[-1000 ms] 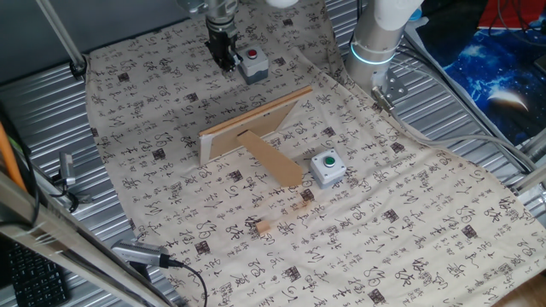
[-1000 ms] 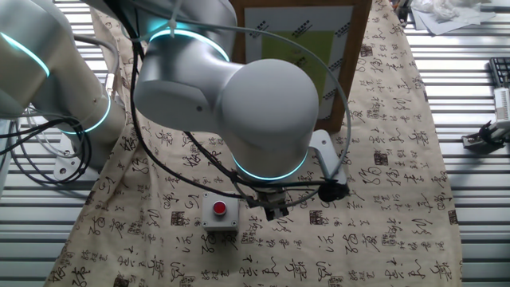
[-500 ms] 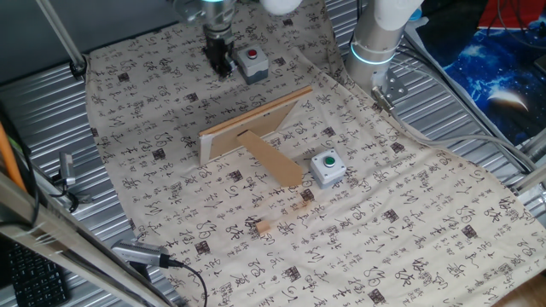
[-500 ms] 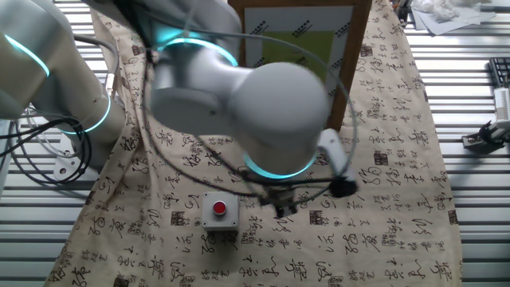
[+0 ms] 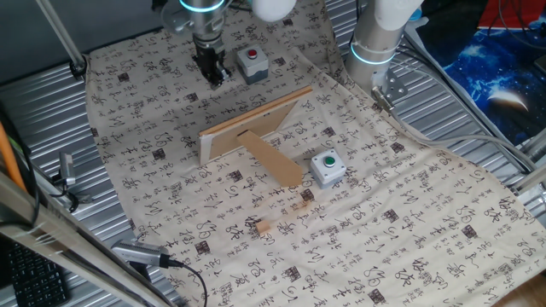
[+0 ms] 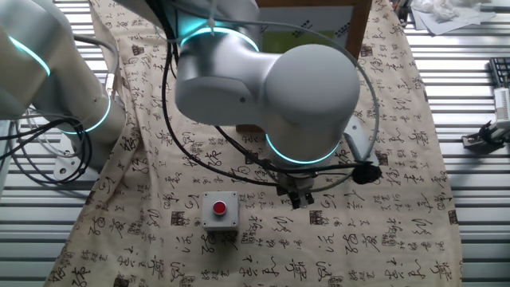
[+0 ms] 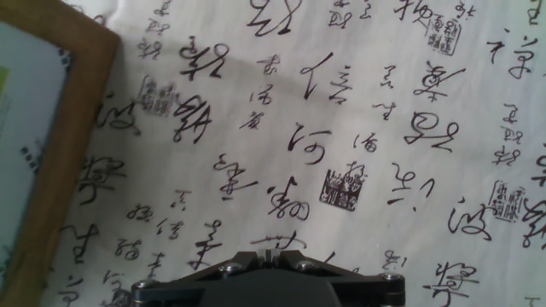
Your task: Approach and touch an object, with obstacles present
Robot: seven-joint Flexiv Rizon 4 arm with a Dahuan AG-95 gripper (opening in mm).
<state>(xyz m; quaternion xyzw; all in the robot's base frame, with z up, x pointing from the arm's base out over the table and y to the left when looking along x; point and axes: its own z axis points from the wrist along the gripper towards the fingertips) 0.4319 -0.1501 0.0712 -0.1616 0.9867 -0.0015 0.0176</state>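
Observation:
My gripper (image 5: 212, 72) hangs shut and empty over the printed cloth, left of the grey box with the red button (image 5: 251, 62). In the other fixed view the gripper (image 6: 300, 197) is right of that red button box (image 6: 219, 210). The hand view shows the shut fingertips (image 7: 270, 253) above bare cloth. The obstacle, a tan wooden board (image 5: 254, 126) with a rounded prop leg (image 5: 275, 160), stands in the middle; its framed face shows in the hand view (image 7: 38, 145) at the left. A grey box with a green button (image 5: 328, 166) sits beyond the prop leg.
The arm's base (image 5: 375, 43) stands at the back right of the cloth. Two small tan blocks (image 5: 263, 227) lie near the front. Ribbed metal table (image 5: 51, 111) surrounds the cloth. A clamp (image 5: 66, 175) sits at the left edge.
The gripper has moved away from the red button box, toward the left in one fixed view and to the right in the other. It stays shut.

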